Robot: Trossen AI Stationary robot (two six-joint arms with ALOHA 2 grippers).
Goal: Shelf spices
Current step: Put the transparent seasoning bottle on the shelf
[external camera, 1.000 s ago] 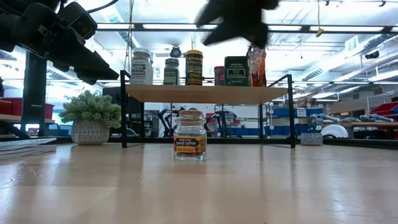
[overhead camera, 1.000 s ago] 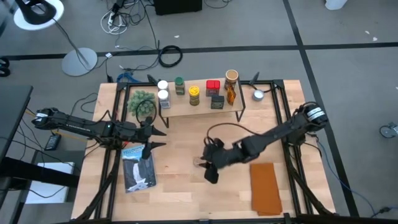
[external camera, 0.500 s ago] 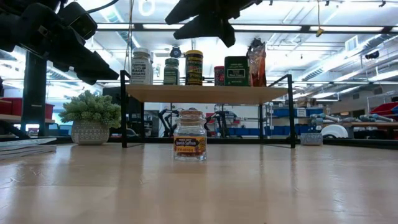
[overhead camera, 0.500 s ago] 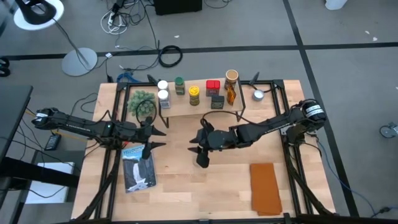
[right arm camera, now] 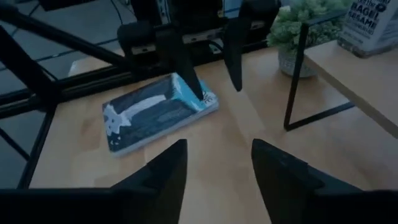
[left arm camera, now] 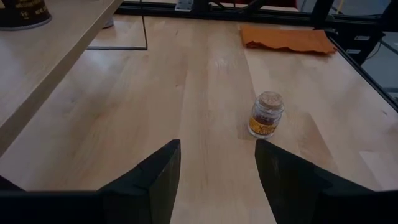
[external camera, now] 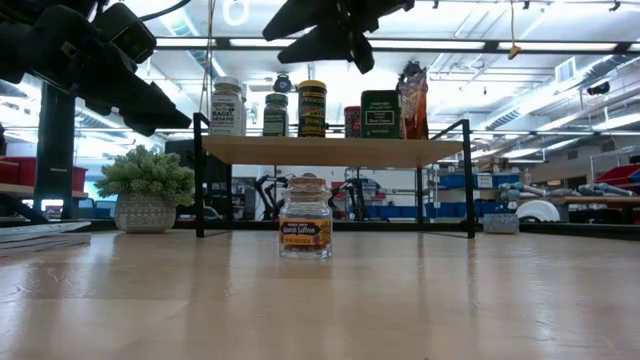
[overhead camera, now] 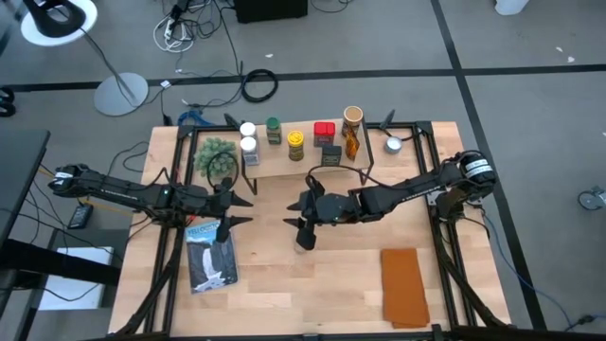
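A small cork-topped spice jar [external camera: 305, 218] [left arm camera: 266, 115] stands upright on its base on the table, in front of the shelf [overhead camera: 308, 169] [external camera: 330, 150]. Several spices stand on the shelf's plank: white-lidded jars [overhead camera: 249, 138], a yellow-lidded jar [overhead camera: 295, 142], a red tin [overhead camera: 324, 131], a black box [overhead camera: 330, 153] and a tan cylinder [overhead camera: 352, 116]. My right gripper [overhead camera: 304, 237] [external camera: 315, 45] [right arm camera: 217, 155] hovers open high above the jar, holding nothing. My left gripper [overhead camera: 243, 210] [left arm camera: 217, 149] waits open at the table's left, pointing toward the jar.
A fuzzy green plant [overhead camera: 216, 156] [external camera: 147, 185] sits at the shelf's left end. A blue book [overhead camera: 210, 256] [right arm camera: 155, 112] lies near the left gripper, an orange cloth [overhead camera: 405, 284] at the near right, and a silver cup [overhead camera: 393, 144] at the shelf's right end.
My right gripper has swung from beside the jar toward the table's far edge and a little left, rising slightly and turning as it went. The jar has stayed upright where it stood.
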